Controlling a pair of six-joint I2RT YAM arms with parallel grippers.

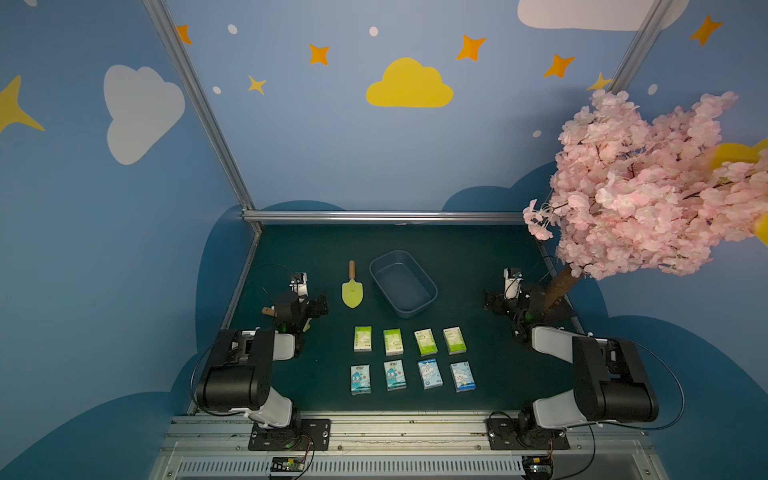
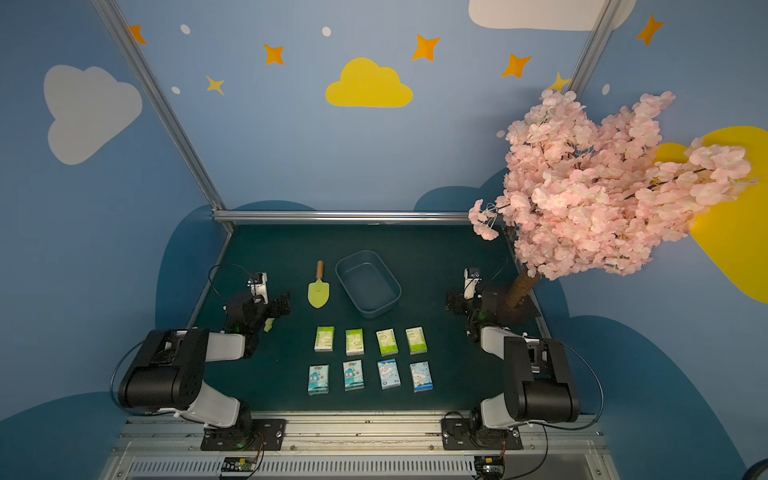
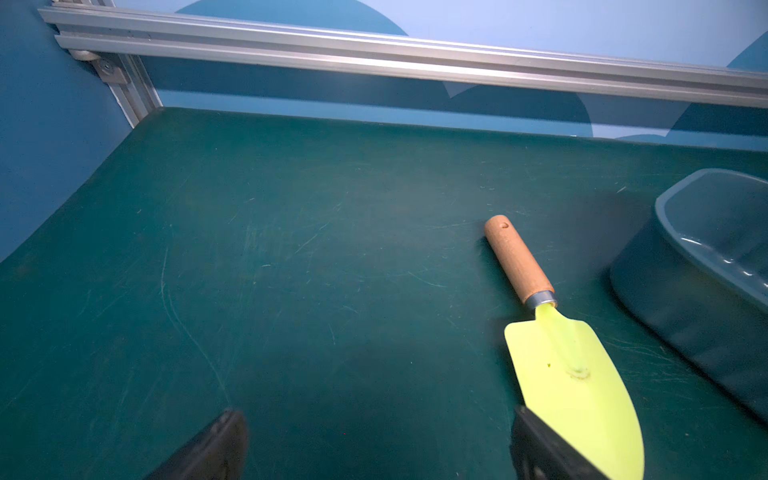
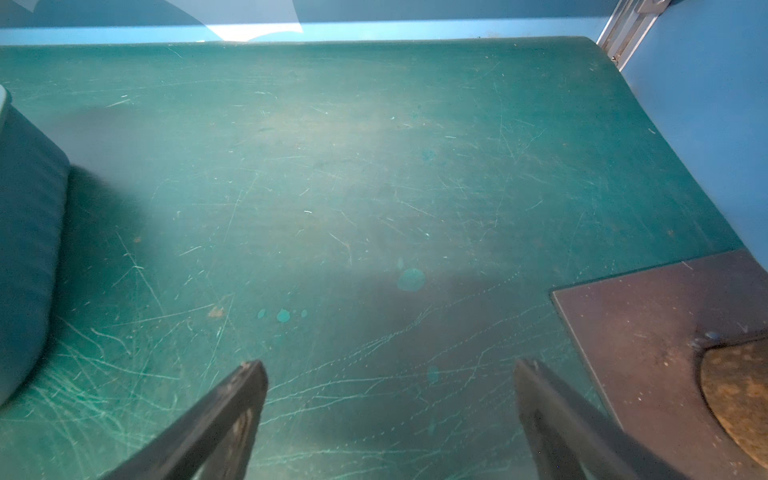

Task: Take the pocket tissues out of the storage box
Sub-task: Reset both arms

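The storage box [image 1: 403, 284] [image 2: 368, 284], a blue-grey tub, stands at mid-table with nothing showing inside it. The pocket tissues lie flat on the green mat in front of it, in two rows. Several are lime-green packs [image 1: 393, 341] [image 2: 354, 342] and several, nearer the front, are light-blue packs [image 1: 395, 375] [image 2: 353, 375]. My left gripper [image 1: 320, 306] [image 3: 376, 419] hovers open over bare mat left of the box [image 3: 706, 270]. My right gripper [image 1: 491, 301] [image 4: 388, 365] is open over bare mat right of the box [image 4: 25, 249]. Neither gripper holds anything.
A yellow-green trowel [image 1: 352, 291] [image 3: 573, 365] with a wooden handle lies just left of the box, close to one left fingertip. A pink blossom tree [image 1: 644, 187] stands on a dark base plate [image 4: 665, 332] at the right edge. Aluminium rails border the mat.
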